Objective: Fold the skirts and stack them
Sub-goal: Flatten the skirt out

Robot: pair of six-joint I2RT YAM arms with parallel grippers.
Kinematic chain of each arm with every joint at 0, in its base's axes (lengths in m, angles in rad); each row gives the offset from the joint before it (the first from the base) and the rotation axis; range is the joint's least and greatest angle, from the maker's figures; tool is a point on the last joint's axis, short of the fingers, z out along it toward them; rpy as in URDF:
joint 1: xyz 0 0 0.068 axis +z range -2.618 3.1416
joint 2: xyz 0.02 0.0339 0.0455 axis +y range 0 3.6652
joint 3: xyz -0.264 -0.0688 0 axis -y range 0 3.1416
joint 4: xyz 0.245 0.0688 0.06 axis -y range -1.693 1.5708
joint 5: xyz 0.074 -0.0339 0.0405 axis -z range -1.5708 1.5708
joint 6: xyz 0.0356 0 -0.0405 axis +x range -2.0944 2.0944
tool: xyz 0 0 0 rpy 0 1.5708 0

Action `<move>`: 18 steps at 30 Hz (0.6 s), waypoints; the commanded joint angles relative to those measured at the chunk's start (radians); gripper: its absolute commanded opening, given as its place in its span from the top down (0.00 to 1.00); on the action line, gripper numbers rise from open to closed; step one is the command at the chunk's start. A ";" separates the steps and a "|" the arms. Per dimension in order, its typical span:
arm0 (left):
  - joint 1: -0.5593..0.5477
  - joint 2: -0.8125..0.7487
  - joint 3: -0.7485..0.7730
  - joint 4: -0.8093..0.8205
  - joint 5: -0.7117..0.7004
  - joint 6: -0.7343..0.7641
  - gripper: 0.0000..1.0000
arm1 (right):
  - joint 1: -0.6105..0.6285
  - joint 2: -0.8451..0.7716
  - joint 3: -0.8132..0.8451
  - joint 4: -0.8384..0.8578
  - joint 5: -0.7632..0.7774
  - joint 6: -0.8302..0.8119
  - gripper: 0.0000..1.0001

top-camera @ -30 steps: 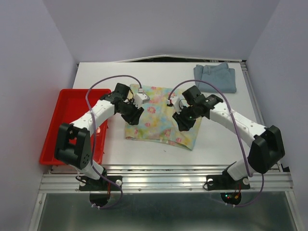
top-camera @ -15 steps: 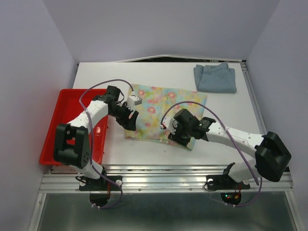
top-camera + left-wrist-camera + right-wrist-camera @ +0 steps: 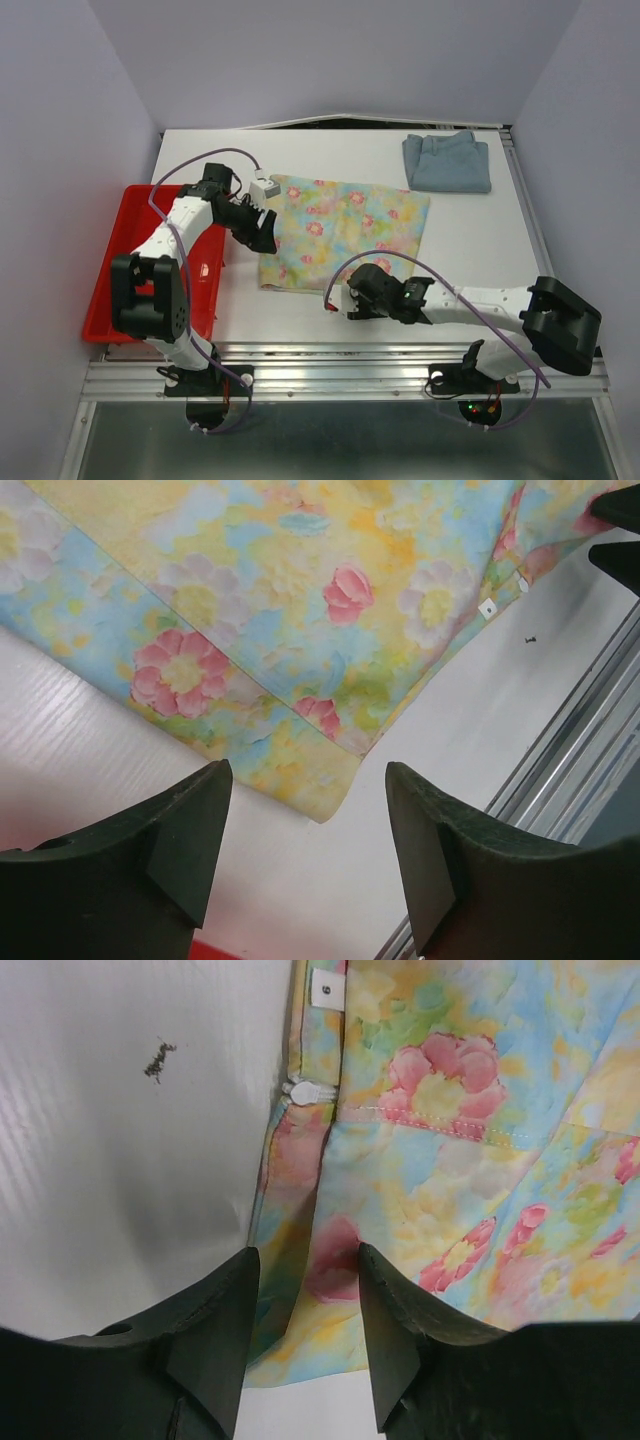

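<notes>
The floral skirt (image 3: 345,230) lies flat in the middle of the white table, and its near-left corner (image 3: 320,790) shows in the left wrist view. The denim skirt (image 3: 447,163) rests folded at the back right. My left gripper (image 3: 265,238) hangs by the floral skirt's left edge. It (image 3: 305,770) is open, with that corner just ahead of its fingers and nothing between them. My right gripper (image 3: 352,296) sits low at the skirt's near edge. It (image 3: 307,1252) is open over a hem of the floral skirt (image 3: 450,1160) beside a small white tag.
A red tray (image 3: 140,215) stands at the left of the table, under my left arm. The metal rail (image 3: 340,375) runs along the near edge. Purple walls close in the back and both sides.
The right gripper moved from the middle of the floral skirt toward its near side and both grippers opened. The left stayed by the left edge. The right dropped to the near edge.
</notes>
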 commanded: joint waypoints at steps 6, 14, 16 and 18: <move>0.012 0.004 0.054 -0.035 0.025 -0.016 0.26 | 0.021 -0.021 -0.077 0.241 0.208 -0.145 0.61; 0.015 0.007 0.064 -0.032 0.025 -0.020 0.25 | 0.021 -0.014 0.051 0.099 0.107 -0.002 0.99; 0.019 0.010 0.064 -0.040 0.032 -0.020 0.25 | 0.021 -0.012 0.119 0.028 0.044 0.088 0.99; 0.030 0.010 0.061 -0.043 0.043 -0.020 0.26 | 0.021 -0.014 0.163 -0.067 -0.060 0.165 0.99</move>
